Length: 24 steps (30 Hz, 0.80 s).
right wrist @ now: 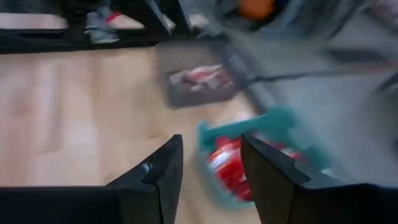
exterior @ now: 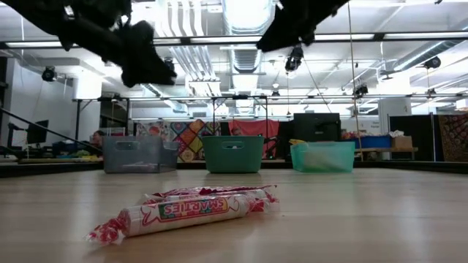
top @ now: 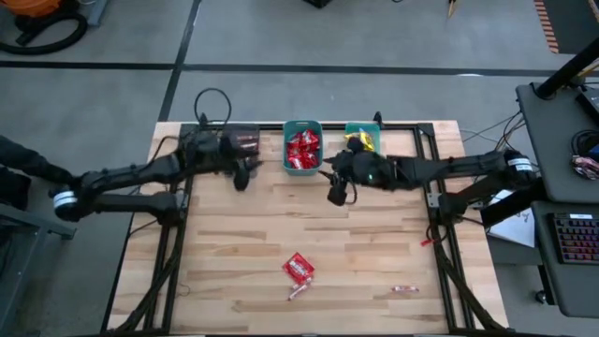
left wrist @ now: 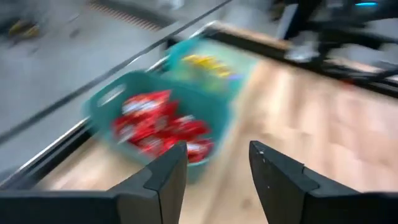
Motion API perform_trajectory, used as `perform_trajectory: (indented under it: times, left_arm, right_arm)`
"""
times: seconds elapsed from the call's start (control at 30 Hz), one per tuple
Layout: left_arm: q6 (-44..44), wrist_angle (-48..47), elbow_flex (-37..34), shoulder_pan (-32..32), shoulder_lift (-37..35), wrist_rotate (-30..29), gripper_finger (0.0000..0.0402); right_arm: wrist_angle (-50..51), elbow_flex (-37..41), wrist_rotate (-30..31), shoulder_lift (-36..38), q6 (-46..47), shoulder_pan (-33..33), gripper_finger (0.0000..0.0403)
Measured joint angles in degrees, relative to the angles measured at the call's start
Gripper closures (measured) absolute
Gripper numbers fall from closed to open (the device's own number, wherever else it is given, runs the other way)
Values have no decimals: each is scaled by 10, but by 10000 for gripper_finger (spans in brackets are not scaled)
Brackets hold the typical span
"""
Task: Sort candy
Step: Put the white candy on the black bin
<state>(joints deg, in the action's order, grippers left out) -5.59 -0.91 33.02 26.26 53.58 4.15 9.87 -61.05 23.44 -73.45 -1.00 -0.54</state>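
Loose candy lies on the near half of the table: a red packet [top: 298,269], a pinkish stick [top: 298,292] beside it, and another stick [top: 404,289] to the right. In the low view a wrapped stick [exterior: 190,208] lies closest. My left gripper [top: 245,176] [left wrist: 217,152] hangs open and empty above the table, near the teal bin [top: 302,147] of red candy [left wrist: 158,121]. My right gripper [top: 337,194] [right wrist: 211,143] is open and empty too, just right of that bin, with red candy [right wrist: 227,165] showing between its fingers farther off.
Three bins stand in a row along the far edge: a grey one [exterior: 139,155] at the left, partly under my left arm, the teal one [exterior: 232,153] in the middle, and a light teal one [top: 362,139] holding yellow candy. A small red piece [top: 426,241] lies by the right rail.
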Motion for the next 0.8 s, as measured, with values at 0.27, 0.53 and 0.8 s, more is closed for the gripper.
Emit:
perform_trajectory:
  times: [0.27,0.53,0.8]
  left_arm:
    - [62,69,-36,-135,-39,-4,248]
    - [56,125,-53,-156,-41,-7,249]
    - [49,127,-53,-156,-37,-7,249]
  right_arm:
    - [206,-58,-441,-3,235,-27,280]
    - [420,-56,-446,-33,466,186,281]
    - [461,-55,-334,-74,597,378,281]
